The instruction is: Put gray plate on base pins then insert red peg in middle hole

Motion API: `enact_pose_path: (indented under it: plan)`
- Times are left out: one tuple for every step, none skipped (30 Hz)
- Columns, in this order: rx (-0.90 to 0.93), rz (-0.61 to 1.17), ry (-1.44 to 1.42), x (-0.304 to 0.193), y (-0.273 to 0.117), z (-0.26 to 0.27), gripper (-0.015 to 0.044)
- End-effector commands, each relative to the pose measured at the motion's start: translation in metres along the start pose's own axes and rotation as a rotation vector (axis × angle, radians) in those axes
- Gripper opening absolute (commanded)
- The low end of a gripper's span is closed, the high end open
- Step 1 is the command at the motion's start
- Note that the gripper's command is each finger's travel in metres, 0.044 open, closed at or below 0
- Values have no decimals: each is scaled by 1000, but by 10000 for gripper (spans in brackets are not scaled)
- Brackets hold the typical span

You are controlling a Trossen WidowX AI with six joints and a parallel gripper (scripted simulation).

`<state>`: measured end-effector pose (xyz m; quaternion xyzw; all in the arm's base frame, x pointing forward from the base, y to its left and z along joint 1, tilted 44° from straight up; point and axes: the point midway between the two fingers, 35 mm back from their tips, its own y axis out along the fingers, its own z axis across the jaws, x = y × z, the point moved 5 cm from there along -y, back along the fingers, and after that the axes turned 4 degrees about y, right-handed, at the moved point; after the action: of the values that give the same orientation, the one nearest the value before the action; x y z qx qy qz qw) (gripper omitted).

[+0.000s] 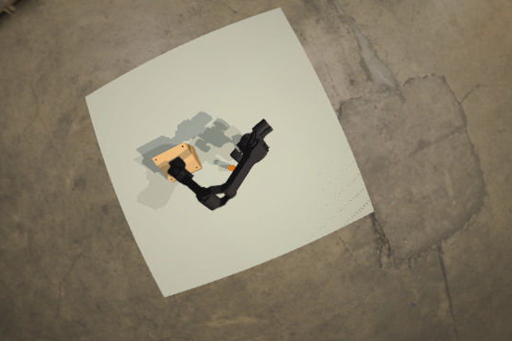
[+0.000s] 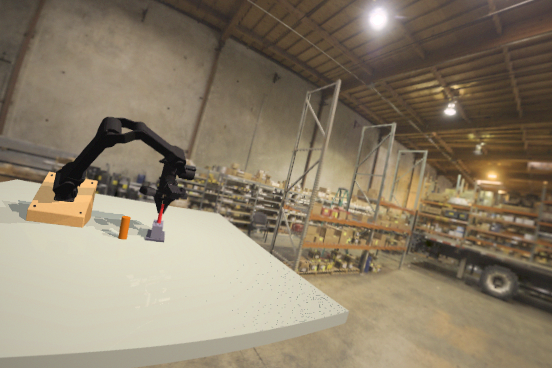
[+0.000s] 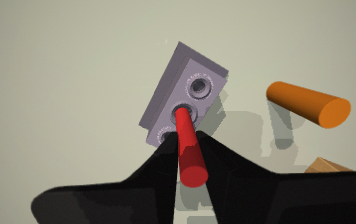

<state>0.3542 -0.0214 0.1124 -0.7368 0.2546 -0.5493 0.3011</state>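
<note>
The gray plate (image 2: 158, 231) (image 3: 181, 92) sits on the wider gray base (image 2: 153, 239) (image 3: 167, 87) and looks flat. Its middle hole and the hole beyond it are in view; the near one is partly hidden by a finger. My gripper (image 2: 161, 208) (image 3: 186, 136) is shut on the red peg (image 2: 160, 215) (image 3: 189, 145) above the plate. The peg's lower end is at the mouth of the middle hole, most of its length standing out above. How deep the end sits is unclear. The pins cannot be made out. The arm hides plate and peg in the top view.
An orange cylinder (image 1: 232, 168) (image 2: 125, 228) (image 3: 305, 102) stands upright beside the base, on the side toward the arm's mount. The arm stands on a wooden block (image 1: 170, 154) (image 2: 57, 215) (image 3: 321, 167) farther back on the pale table (image 1: 243, 232) (image 2: 192, 310).
</note>
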Motion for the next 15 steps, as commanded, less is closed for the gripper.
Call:
enact_pose_path:
  plan:
    - [0,0,2,0,0,0,0]
    - [0,0,2,0,0,0,0]
    - [0,0,2,0,0,0,0]
    - [0,0,2,0,0,0,0]
    - [0,0,2,0,0,0,0]
    - [0,0,2,0,0,0,0]
    - [0,0,2,0,1,0,0]
    - [0,0,2,0,1,0,0]
    - [0,0,2,0,1,-1,0]
    - [0,0,2,-1,2,-1,0]
    - [0,0,2,-1,2,-1,0]
    - [0,0,2,-1,2,-1,0]
    - [0,0,2,-1,2,-1,0]
    - [0,0,2,-1,2,-1,0]
    - [0,0,2,-1,2,-2,0]
